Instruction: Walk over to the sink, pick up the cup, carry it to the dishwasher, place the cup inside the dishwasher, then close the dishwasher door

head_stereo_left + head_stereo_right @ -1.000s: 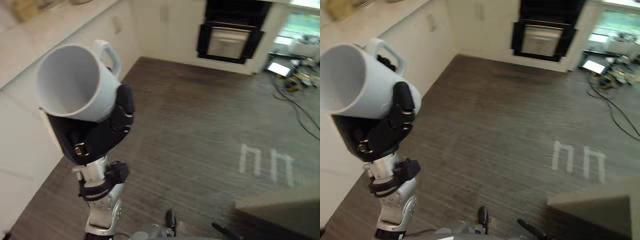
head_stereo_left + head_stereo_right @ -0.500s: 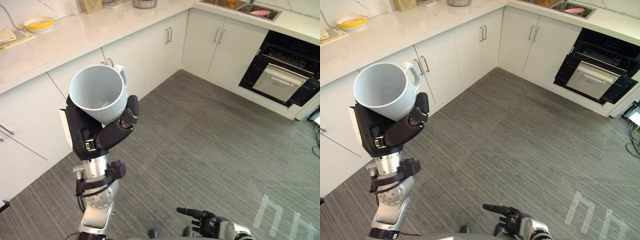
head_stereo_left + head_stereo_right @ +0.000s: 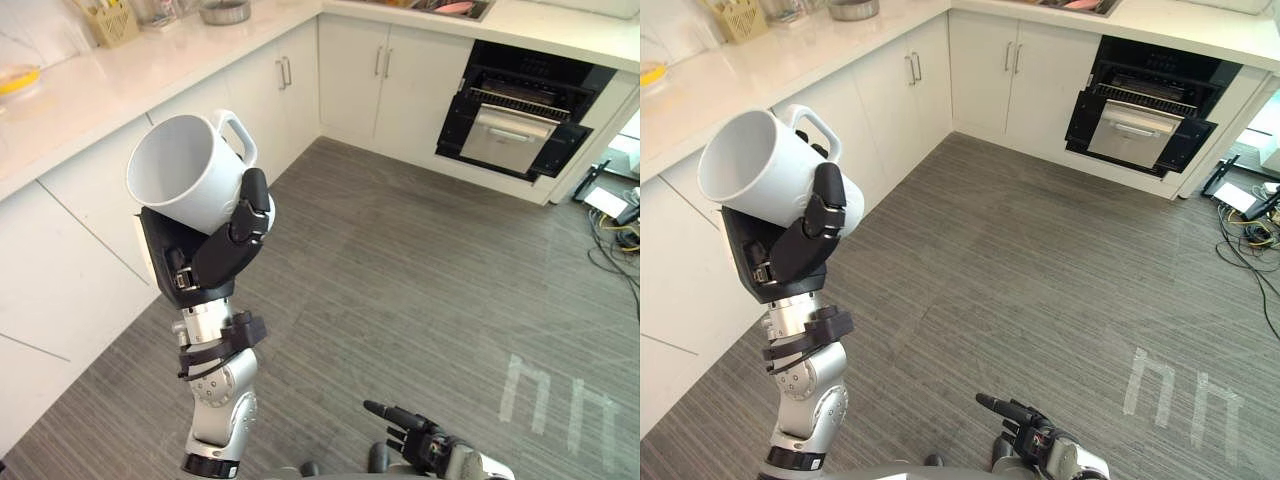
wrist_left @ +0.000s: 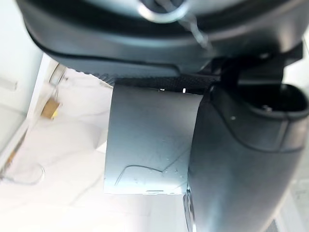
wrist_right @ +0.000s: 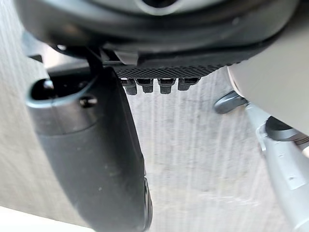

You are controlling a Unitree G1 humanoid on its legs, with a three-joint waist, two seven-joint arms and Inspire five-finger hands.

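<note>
Underfoot, the grey wood-plank floor [image 3: 420, 260] takes up most of the scene, running from the near edge to the far corner of the kitchen. A run of white cabinet doors with slim metal handles [image 3: 390, 80] lines the left side and turns along the far wall, topped by a pale stone counter [image 3: 120, 70]. At the far right of that run sits a black built-in dishwasher with a steel-fronted door [image 3: 515, 125]; the door looks tipped outward, with a rack showing above it. On the floor at the near right are pale white painted marks [image 3: 555, 400], and a tangle of dark cables [image 3: 615, 225] lies at the far right edge. The plain white ceramic cup with a loop handle [image 3: 190, 175] is held up in the air at the left, in front of the left cabinets and well apart from the dishwasher. It is tilted so that its open mouth faces left and upward, with the handle on the far side. The dark left hand [image 3: 205, 260] has it clamped, fingers curled round the lower wall and the thumb [image 4: 236, 159] pressed against the side. The dark right hand [image 3: 1035, 435] hangs low at the near edge over the floor, fingers loosely extended, with nothing in it. On the counter stand a yellow slotted holder [image 3: 112, 22], a round metal pot [image 3: 224, 12] and, further left, a yellow bowl [image 3: 12, 80].
</note>
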